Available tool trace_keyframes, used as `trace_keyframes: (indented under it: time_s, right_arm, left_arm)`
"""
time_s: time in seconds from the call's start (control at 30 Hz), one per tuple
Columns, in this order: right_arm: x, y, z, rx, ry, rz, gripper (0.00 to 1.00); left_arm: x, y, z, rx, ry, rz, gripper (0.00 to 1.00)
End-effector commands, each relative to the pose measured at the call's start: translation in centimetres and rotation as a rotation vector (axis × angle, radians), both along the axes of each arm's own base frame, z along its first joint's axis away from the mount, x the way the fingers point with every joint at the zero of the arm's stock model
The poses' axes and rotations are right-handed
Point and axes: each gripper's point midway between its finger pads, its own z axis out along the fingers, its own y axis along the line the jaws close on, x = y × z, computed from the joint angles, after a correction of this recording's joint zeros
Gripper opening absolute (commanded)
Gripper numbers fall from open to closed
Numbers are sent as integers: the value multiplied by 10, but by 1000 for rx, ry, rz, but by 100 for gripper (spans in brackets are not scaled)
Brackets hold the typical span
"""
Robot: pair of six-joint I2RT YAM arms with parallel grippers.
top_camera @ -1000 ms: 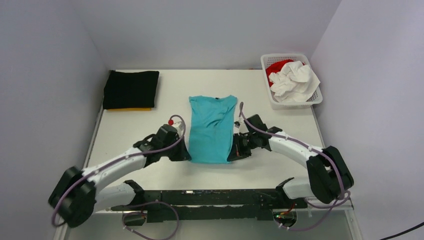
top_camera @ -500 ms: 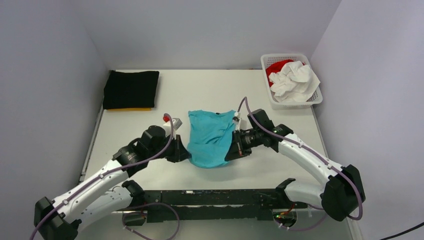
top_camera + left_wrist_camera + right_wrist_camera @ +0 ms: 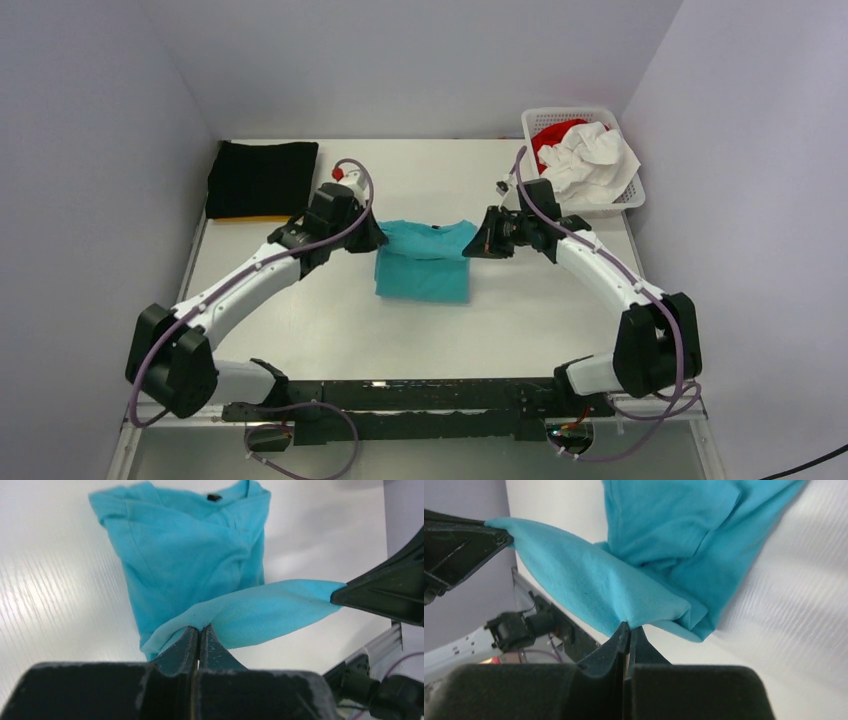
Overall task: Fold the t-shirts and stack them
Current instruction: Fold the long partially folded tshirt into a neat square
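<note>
Pinching hem of soft turquoise cloth t-shirt [image 3: 424,262], mid-frame on white desk [image 3: 400,330], with left end effector [image 3: 372,240] and right end effector [image 3: 478,245] clamped tight. Risks a skewed fold if one corner drops early.

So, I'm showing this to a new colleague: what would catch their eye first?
The turquoise shirt in the middle, one edge pinched and stretched between the left gripper and right gripper, raised over the rest. Next come the folded black shirt at far left and the basket at far right, with a white shirt and red shirt crumpled inside.
</note>
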Motion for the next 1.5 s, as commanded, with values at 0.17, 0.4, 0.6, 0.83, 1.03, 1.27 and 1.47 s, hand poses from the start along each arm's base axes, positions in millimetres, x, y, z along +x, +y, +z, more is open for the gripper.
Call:
trace_keyframes:
  time_s: [0.17, 0.4, 0.6, 0.83, 1.03, 1.27, 1.47]
  right_arm:
    - [92, -18, 11, -77, -145, -185, 0]
    - [127, -18, -3, -84, -123, -209, 0]
    - [147, -17, -21, -97, -100, -218, 0]
    - [169, -23, -44, -136, -71, -277, 0]
    - [192, -32, -60, -174, -91, -337, 5]
    - [211, -30, -41, -217, -140, -268, 99]
    - [173, -5, -20, -40, -162, -174, 100]
  left_arm:
    - [76, -1, 12, 91, -70, 95, 0]
    - [106, 5, -1, 139, -48, 132, 0]
    - [124, 13, -22, 197, -4, 160, 0]
    - [144, 7, -42, 198, 58, 142, 0]
    - [156, 0, -54, 178, 74, 139, 23]
    - [163, -4, -27, 145, 26, 111, 99]
    - [138, -51, 6, -99, -65, -141, 100]
